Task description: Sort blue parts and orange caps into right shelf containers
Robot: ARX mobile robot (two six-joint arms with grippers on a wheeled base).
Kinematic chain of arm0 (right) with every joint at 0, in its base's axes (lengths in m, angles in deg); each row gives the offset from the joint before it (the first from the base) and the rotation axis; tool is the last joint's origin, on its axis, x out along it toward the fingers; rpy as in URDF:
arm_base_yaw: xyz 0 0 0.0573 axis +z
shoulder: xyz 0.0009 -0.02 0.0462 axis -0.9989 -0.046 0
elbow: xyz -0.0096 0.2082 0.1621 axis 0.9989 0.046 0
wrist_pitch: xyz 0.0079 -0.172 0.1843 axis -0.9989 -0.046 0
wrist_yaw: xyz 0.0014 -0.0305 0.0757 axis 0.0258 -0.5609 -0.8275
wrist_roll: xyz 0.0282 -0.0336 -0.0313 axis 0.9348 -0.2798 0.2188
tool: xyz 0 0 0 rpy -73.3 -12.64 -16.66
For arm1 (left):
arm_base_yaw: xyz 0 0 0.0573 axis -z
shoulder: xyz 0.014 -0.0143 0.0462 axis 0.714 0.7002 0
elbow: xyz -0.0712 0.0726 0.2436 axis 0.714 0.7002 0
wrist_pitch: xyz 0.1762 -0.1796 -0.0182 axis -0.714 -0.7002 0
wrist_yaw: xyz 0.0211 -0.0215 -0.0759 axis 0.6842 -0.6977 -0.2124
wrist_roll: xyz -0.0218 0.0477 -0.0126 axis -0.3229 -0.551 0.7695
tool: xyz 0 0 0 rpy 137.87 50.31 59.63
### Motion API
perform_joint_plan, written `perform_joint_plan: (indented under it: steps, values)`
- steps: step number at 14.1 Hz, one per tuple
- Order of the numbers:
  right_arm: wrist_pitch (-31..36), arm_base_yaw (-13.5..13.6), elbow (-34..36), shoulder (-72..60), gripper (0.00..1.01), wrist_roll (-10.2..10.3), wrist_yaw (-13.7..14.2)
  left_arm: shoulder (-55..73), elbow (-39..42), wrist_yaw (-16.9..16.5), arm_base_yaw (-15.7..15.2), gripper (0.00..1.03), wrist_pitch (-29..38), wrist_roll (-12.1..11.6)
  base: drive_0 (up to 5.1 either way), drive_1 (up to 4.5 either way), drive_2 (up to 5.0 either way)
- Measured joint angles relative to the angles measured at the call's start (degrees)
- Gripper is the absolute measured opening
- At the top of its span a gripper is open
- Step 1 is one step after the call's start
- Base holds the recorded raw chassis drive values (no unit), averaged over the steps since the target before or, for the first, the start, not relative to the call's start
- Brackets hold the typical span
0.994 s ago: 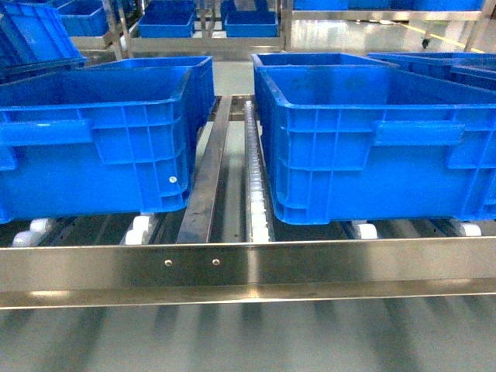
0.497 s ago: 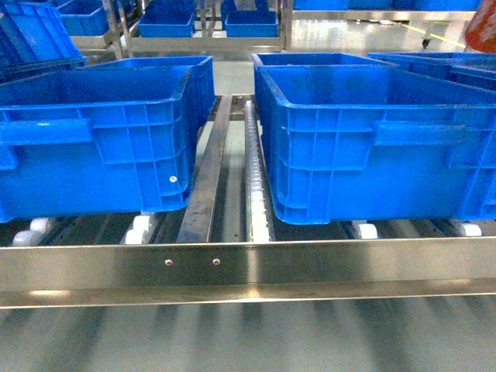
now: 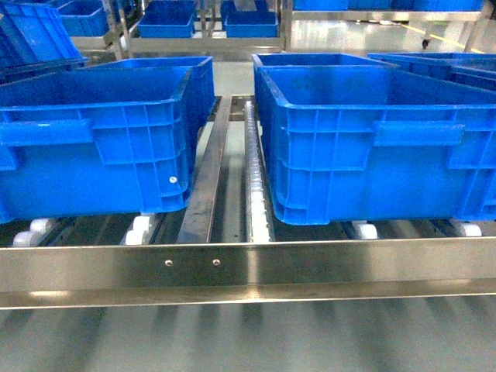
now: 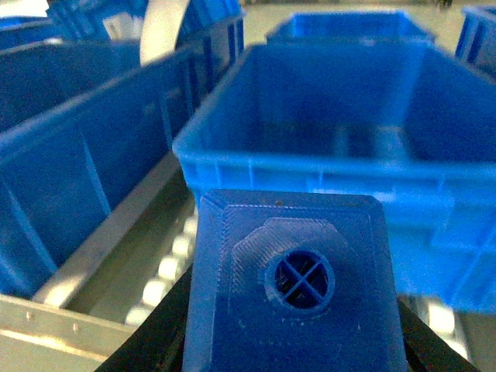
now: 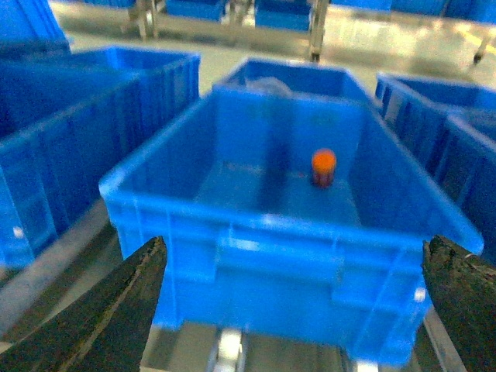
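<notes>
- On the roller shelf ahead of me, the head view shows two big blue crates side by side: a left crate and a right crate, parted by a steel rail and a strip of white rollers. A steel front bar runs across below them. More blue crates stand behind and on racks farther back. Neither arm shows in this view.
- My left wrist camera is filled at the bottom by a blue part, seen from its top face, with its round stud facing the lens. The left gripper has its dark jaws pressed against both sides of the block, so it is clamped on that part.
- That held part sits short of the near rim of a blue crate; whether it hangs over the rollers or the front bar I cannot tell.
- My right wrist camera looks down into a blue crate. One orange cap stands upright on its floor, toward the far right part of the floor. The picture is blurred, so I cannot read any print on it.
- The right gripper has its two dark jaws spread wide at the lower corners of the picture, with nothing between them, short of that crate's near wall.
</notes>
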Motion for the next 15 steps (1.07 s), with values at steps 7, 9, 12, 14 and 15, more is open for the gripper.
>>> perform_joint_plan:
  steps: [7,9,12,14,15]
  values:
    - [-2.27,4.59,4.81,3.80,0.98,2.10,5.95,36.20,-44.09,-3.82,-0.02,0.74,-0.15,0.96,0.0,0.00,0.0]
    - [-3.37,3.74,5.31,4.70,0.98,3.23,5.97,29.24,-37.03,-7.58,0.46,0.99,1.66,1.09,0.0,0.00,0.0]
    - [4.92,4.22,10.71,1.64,0.94,4.50,8.81,11.76,-20.11,-12.20,3.08,0.88,9.53,1.57,0.0,0.00,0.0]
    - [13.88,2.10,18.34,2.91,0.69,4.66,10.95,8.17,-7.58,-13.07,3.76,0.61,13.38,2.38,0.0,0.00,0.0]
    - [13.73,0.22,20.50,7.02,0.54,4.70,10.03,6.03,-2.45,-13.03,3.67,0.48,14.99,2.45,0.0,0.00,0.0]
